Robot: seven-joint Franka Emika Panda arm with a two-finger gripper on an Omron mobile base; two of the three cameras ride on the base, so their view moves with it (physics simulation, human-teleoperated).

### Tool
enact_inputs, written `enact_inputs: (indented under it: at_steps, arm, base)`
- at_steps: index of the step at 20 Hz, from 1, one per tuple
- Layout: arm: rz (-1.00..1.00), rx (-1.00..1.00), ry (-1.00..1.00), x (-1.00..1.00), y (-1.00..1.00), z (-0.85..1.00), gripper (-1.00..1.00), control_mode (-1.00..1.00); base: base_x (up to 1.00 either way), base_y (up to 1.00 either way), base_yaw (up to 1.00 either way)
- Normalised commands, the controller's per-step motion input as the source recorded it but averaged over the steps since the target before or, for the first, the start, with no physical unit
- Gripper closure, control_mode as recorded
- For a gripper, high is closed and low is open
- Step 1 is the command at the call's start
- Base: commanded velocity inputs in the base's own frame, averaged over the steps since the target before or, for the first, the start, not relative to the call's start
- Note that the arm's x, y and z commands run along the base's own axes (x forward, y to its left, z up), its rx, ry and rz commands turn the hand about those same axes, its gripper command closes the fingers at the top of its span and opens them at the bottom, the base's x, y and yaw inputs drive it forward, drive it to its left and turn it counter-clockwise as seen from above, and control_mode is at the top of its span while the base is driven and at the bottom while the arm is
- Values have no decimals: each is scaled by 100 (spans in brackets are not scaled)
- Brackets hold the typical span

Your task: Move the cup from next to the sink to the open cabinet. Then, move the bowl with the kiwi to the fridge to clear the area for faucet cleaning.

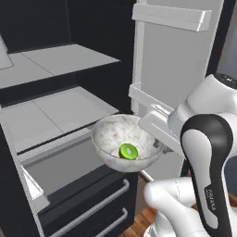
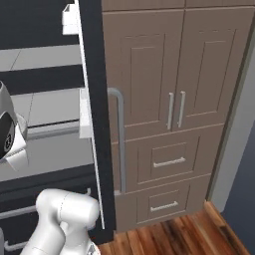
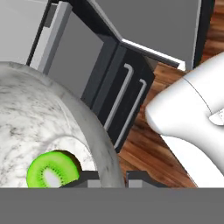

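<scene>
Facing the fridge (image 1: 55, 111), wooden floor (image 2: 189, 234).

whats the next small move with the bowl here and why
Probably ease the bowl forward, deeper into the fridge, then lower it onto a grey shelf. The gripper pinches the bowl's rim with the kiwi inside, and the bowl appears to hang in front of the shelves, not resting on one.

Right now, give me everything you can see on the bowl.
The bowl is wide, round, white-grey marble-look, upright, held in the air before the open fridge, above its dark lower drawers. A green kiwi slice lies inside, near the middle of the bottom. The pincer is shut on its rim, one fingertip inside, one outside.
</scene>
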Motion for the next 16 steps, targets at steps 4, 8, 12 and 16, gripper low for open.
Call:
enact_inputs:
  at_steps: [4, 8, 12, 16]
  arm:
    - [0, 0, 0, 0, 0, 0, 100, 100]
    - [0, 0, 0, 0, 0, 0, 100, 100]
    - [0, 0, 0, 0, 0, 0, 100, 100]
    - [0, 0, 0, 0, 0, 0, 100, 100]
  base:
    - [85, 34, -18]
    - [60, 58, -10]
    - [18, 67, 3]
    - [-18, 45, 14]
